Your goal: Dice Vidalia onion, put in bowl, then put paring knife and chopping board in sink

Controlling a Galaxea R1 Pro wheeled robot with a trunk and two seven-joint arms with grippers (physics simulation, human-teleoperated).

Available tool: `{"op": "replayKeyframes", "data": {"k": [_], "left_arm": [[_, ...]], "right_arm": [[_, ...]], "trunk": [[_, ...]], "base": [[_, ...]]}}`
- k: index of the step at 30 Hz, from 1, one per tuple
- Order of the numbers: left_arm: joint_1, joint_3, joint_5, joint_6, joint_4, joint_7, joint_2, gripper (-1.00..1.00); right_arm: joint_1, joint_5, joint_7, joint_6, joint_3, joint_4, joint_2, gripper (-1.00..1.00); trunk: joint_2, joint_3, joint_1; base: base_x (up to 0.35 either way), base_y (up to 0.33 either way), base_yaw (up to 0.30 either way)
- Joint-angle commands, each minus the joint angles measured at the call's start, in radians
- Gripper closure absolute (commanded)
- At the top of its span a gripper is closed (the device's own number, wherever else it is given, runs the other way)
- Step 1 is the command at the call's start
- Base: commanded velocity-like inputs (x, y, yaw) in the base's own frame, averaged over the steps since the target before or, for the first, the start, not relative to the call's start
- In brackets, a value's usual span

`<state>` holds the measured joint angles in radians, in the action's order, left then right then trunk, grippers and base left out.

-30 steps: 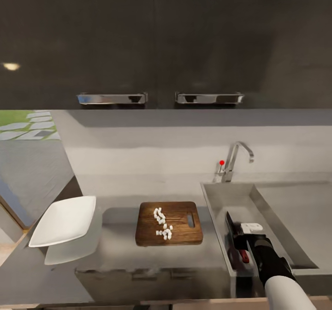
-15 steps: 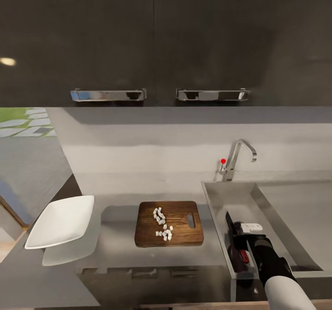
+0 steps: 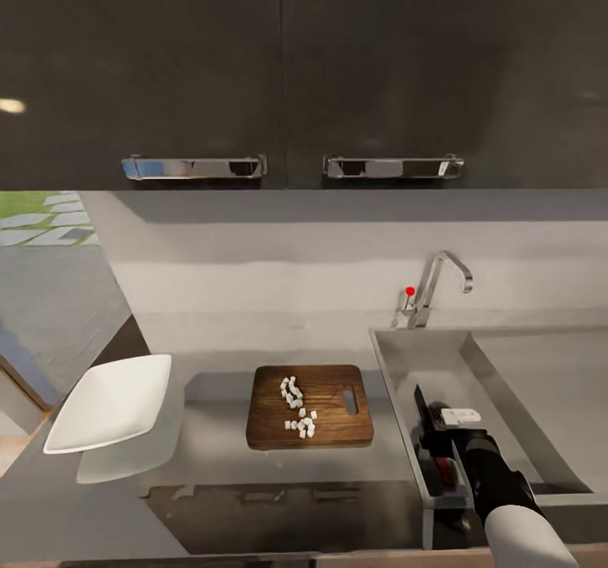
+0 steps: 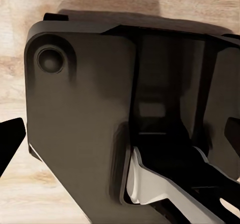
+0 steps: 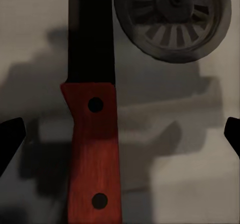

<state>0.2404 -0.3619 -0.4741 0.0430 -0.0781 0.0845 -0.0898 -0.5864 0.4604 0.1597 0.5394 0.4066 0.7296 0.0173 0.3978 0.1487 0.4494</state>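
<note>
Right wrist view shows fingers (image 5: 120,134) apart over paring knife (image 5: 93,134) beside sink (image 5: 200,109) drain.

Paring knife (image 5: 92,109) flat in sink (image 3: 473,361), near drain; diced onion (image 3: 296,408) on chopping board (image 3: 310,406) — bowl (image 3: 108,402) empty.

Upper cabinets (image 3: 279,70): glossy black. Chopping board (image 3: 329,399): brown grained wood. Sink (image 3: 473,382): brushed grey steel. Paring knife (image 5: 92,149): red wood-look handle, matt dark blade.
</note>
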Motion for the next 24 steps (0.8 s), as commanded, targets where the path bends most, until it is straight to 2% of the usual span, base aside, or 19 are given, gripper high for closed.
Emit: {"op": "replayKeyframes", "data": {"k": [1, 8, 20, 24], "left_arm": [[0.002, -0.008, -0.011, 0.005, -0.005, 0.006, -0.001, -1.0], [0.002, -0.007, -0.011, 0.005, -0.005, 0.006, 0.0, -1.0], [0.002, -0.007, -0.011, 0.007, -0.003, 0.006, 0.004, -1.0], [0.002, -0.007, -0.011, 0.008, -0.003, 0.005, 0.004, -1.0]], "right_arm": [[0.0, 0.011, 0.008, 0.004, 0.004, 0.002, 0.0, -1.0], [0.0, 0.011, 0.005, 0.006, 0.007, 0.029, 0.001, -1.0], [0.0, 0.011, 0.006, 0.023, 0.007, 0.202, 0.0, -1.0], [0.0, 0.009, 0.007, 0.057, 0.006, 0.299, 0.0, -1.0]], "trunk": [[0.002, 0.003, 0.001], [0.002, 0.004, 0.001], [0.002, -0.009, 0.001], [0.002, -0.015, 0.001]], "base": [[0.0, 0.0, 0.0], [0.0, 0.0, 0.0], [0.0, 0.0, 0.0], [0.0, 0.0, 0.0]]}}
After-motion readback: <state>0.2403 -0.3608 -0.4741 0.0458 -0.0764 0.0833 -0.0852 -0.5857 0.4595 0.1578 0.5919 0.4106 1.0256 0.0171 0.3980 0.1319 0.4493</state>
